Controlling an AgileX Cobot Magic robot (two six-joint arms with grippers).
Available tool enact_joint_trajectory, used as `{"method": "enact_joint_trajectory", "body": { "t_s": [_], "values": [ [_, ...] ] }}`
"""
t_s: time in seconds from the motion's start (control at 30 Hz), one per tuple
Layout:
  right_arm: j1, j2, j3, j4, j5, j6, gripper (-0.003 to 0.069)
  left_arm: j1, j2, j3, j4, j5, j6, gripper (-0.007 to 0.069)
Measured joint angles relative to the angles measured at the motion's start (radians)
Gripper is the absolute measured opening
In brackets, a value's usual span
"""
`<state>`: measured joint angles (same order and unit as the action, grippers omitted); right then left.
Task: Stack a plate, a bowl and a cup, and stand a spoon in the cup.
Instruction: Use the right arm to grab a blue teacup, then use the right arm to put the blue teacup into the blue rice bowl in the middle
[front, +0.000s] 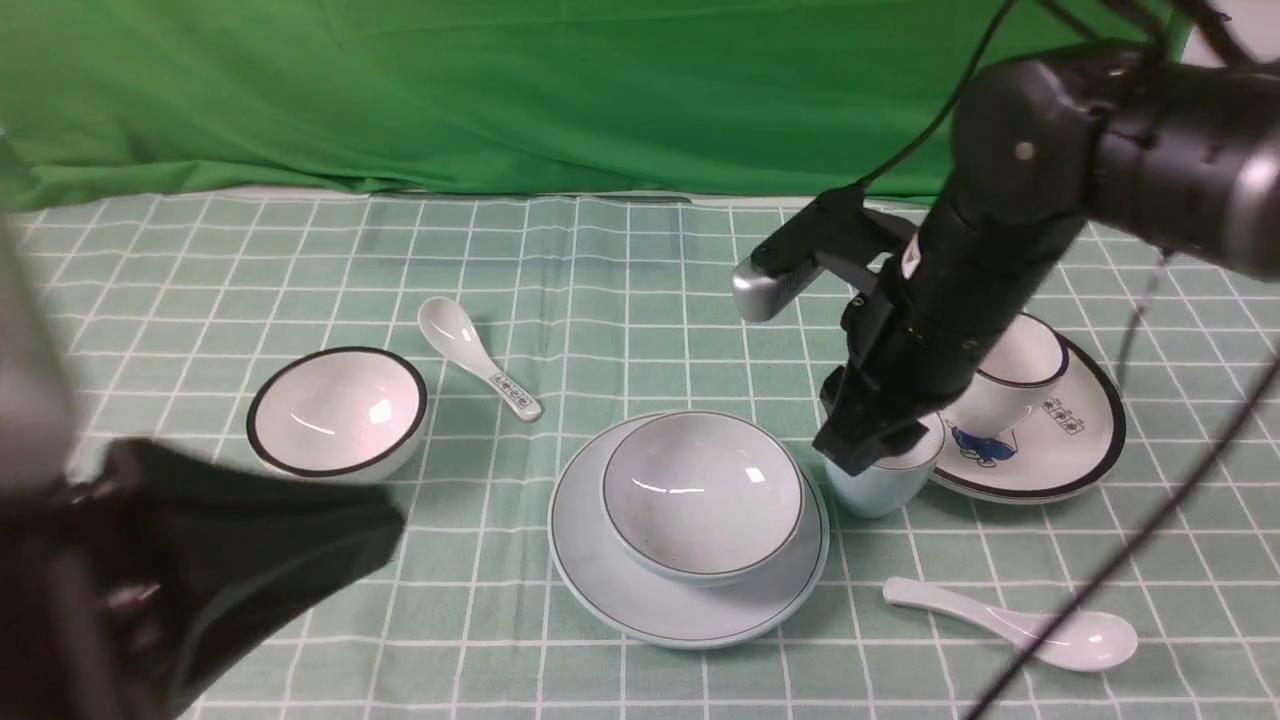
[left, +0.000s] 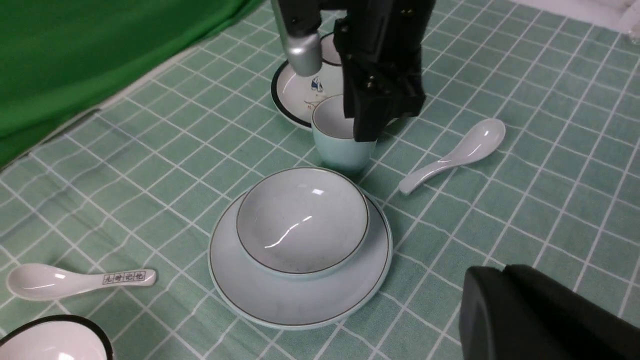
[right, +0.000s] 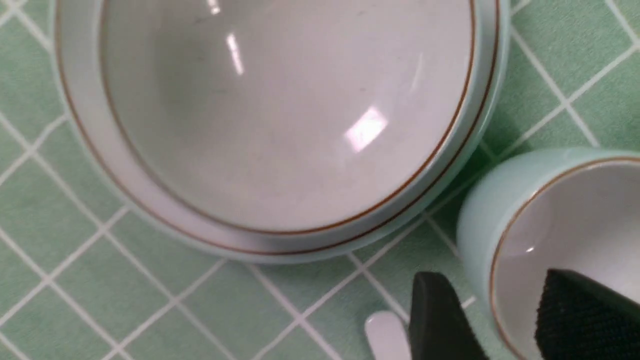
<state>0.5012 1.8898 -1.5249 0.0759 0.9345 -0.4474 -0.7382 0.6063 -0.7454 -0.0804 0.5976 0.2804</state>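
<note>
The right fingers (right: 440, 320) stand wide astride the rim of the pale blue cup (front: 885, 490), one inside, one outside. The cup sits upright on the tabletop (front: 620, 300), just beside the plate (front: 640, 600) carrying the bowl (front: 700, 495). The left fingers (front: 260, 550) are closed, holding nothing.

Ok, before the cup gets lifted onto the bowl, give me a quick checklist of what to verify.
1. Bowl seated on plate: ok.
2. Bowl empty for the cup: ok.
3. Right tool straddling the cup wall, one finger inside, one outside: ok.
4. Right tool closed on the cup: not ok, jaws open.
5. Left tool away from the stack: ok, shut, off to the left.
6. Cup free of the black-rimmed plate: ok, it stands on the cloth.
</note>
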Motion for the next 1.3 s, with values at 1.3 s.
{"method": "enact_joint_trajectory", "body": {
  "t_s": [1.3],
  "values": [
    [0.210,0.083,-0.059,0.053,-0.041,0.064,0.0079,0.000,-0.102,0.034,-0.004,0.028,-0.025,0.0009]
  ]
}}
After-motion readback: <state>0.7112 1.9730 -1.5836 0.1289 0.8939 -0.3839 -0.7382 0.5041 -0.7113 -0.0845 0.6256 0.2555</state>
